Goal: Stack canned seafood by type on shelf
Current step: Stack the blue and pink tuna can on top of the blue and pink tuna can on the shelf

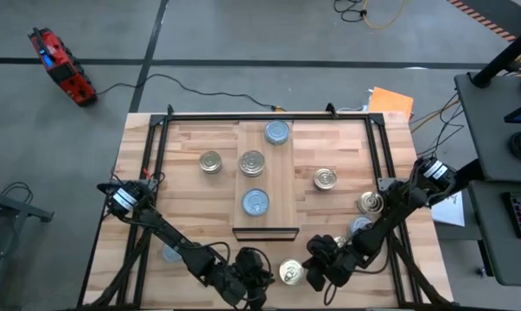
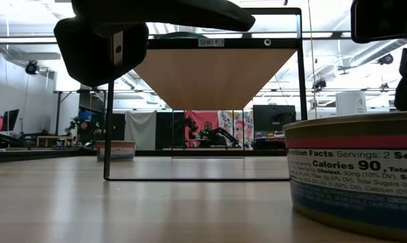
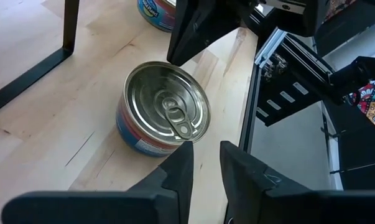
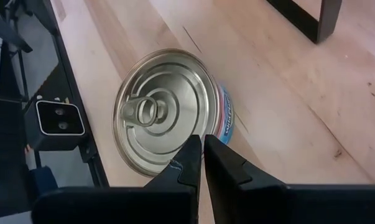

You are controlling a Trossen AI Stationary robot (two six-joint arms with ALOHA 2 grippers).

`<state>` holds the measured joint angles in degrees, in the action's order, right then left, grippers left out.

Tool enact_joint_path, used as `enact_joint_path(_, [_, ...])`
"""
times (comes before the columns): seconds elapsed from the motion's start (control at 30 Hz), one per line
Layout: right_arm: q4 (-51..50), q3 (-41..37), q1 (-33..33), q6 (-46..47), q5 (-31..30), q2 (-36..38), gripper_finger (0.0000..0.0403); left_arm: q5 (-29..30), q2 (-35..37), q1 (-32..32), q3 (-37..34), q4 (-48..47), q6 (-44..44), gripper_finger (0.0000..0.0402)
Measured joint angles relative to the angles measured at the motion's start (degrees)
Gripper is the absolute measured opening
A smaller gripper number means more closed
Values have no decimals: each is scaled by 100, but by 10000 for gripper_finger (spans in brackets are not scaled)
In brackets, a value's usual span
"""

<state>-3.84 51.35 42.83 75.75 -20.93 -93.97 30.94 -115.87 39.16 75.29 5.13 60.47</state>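
High view: our left gripper and right gripper flank a ringed-top tin at the table's near edge; the shelf holds three unstacked tins | Low view: tin label close | Wrist views: both jaws nearly closed, empty

Grey floor (cables trailing), bright workshop.
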Motion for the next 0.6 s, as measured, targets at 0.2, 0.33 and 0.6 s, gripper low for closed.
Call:
enact_joint_path(0.2, [20, 0, -66, -171, 31, 2, 12, 0, 0, -2, 0, 2, -118, 63])
enact_joint_path(0.33, [-86, 0, -68, -128, 35, 115, 12, 0, 0, 0, 0, -1, -148, 63])
enact_joint_path(0.6, [-603, -2, -244, 433, 911, 478, 12, 0, 0, -110, 0, -70, -707, 60])
